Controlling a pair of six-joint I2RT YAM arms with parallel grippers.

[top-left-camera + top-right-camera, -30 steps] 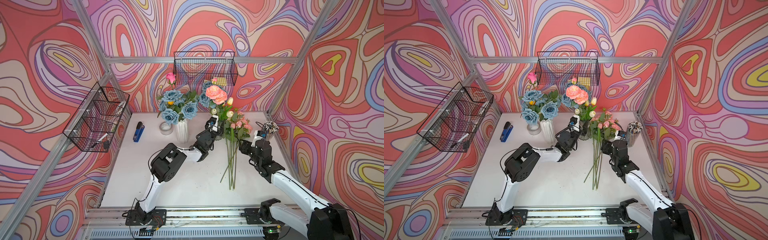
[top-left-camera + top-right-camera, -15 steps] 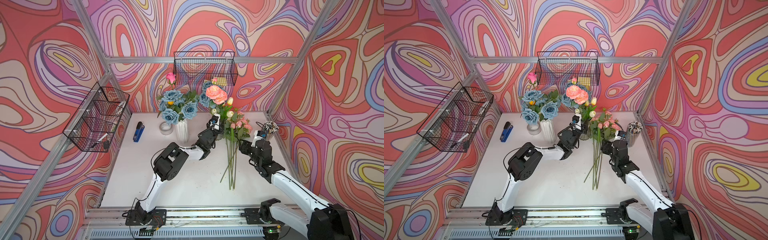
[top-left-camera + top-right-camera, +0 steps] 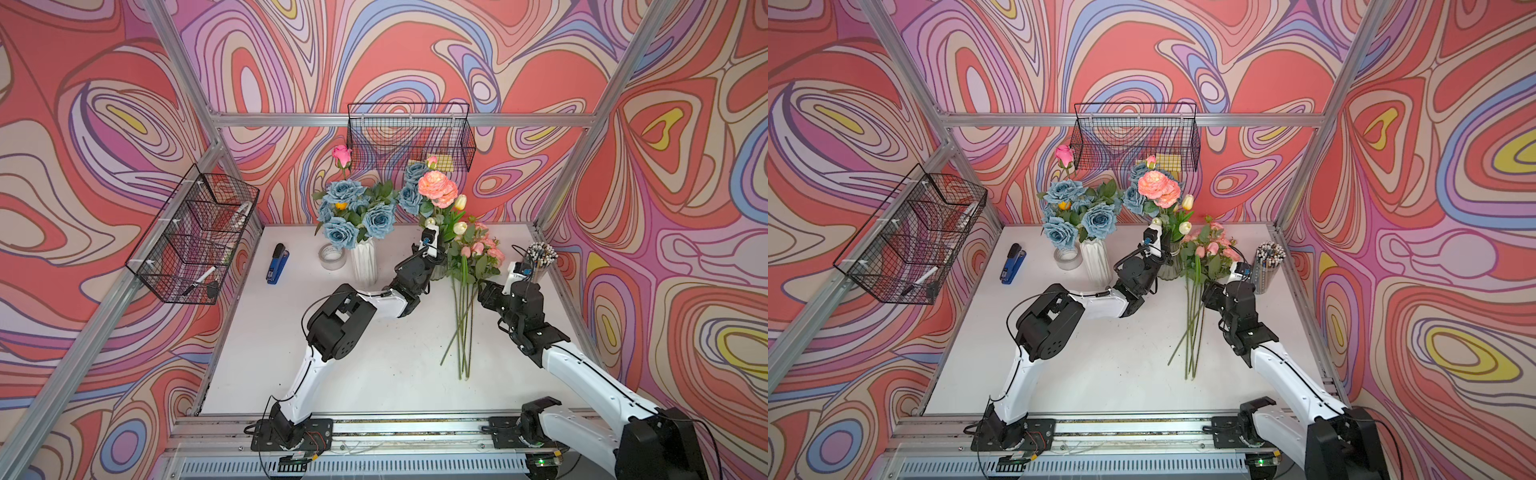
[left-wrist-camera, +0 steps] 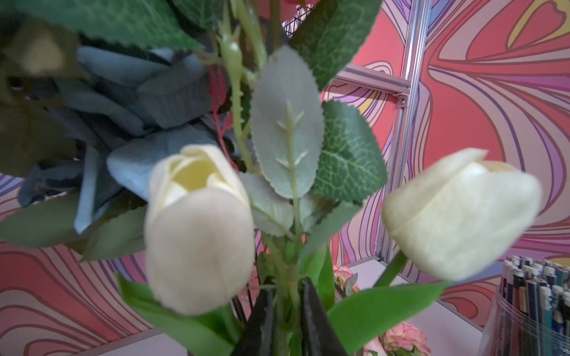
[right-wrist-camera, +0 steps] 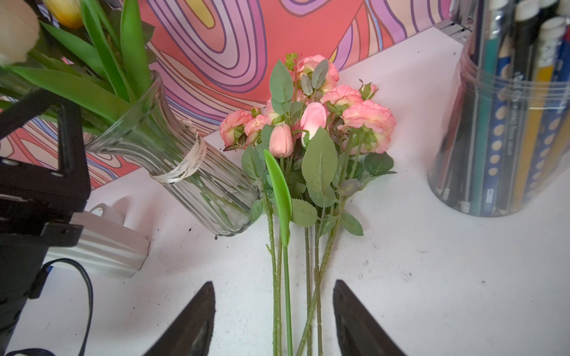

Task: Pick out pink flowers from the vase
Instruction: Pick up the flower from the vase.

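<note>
**Left Fingers Closed on a Stem in the Glass Vase**

The left fingers [image 4: 314, 320] stand almost closed, with a leafy green stem [image 4: 288, 296] pinched between them and no gap showing beside it. The stem's long axis runs out past the fingertips and upward through grey-green leaves, between two cream tulips [image 4: 197, 228]. Its head is outside the wrist view. Judging from a top view, it probably carries the peach-pink bloom [image 3: 437, 189], which stands high above the fingers over the glass vase [image 3: 1169, 270]. Extraction should follow that axis, up and out of the vase mouth.

Left arm pose: links laid low across the bench [image 3: 374, 374], wrist pitched up into the bouquet. This arm is the nearer one to the vase.

The right fingers [image 5: 197, 320] are spread wide and hold nothing. They hover over the pink flowers [image 5: 308, 123] lying on the bench, blooms beyond the fingertips, stems running back between the fingers.

A pink rose [image 3: 341, 153] stands in the white vase [image 3: 364, 266], well apart from both sets of fingers.
</note>
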